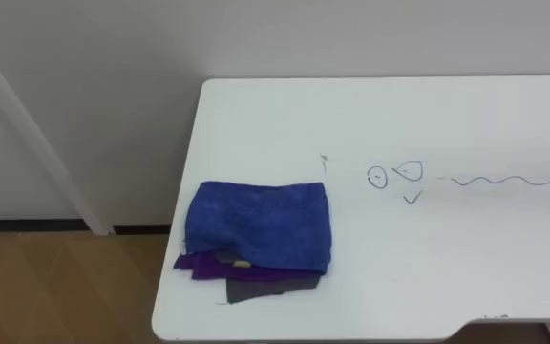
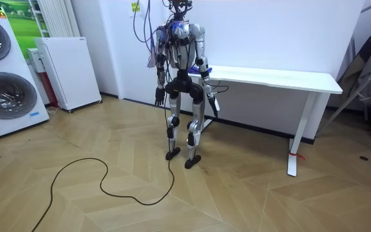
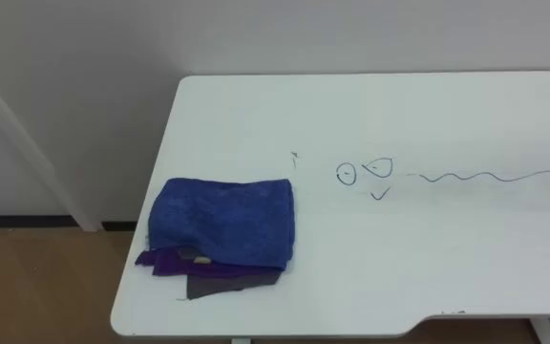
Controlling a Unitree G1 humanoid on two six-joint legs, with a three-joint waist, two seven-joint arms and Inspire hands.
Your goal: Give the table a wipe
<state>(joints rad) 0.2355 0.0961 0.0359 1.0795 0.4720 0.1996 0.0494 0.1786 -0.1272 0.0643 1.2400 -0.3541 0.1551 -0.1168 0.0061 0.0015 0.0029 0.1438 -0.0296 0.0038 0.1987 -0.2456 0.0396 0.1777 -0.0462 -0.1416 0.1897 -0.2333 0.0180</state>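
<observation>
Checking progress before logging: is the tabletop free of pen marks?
No, pen marks and a wavy line lie on the table, right of the blue cloth.

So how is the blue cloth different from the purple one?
The blue cloth lies on top, folded, and shows whole; the purple cloth lies under it, with just its front edge peeking out. The blue cloth looks thick and fluffy; the purple cloth looks thin and flat. Both sit in one pile near the table's left front corner.
</observation>
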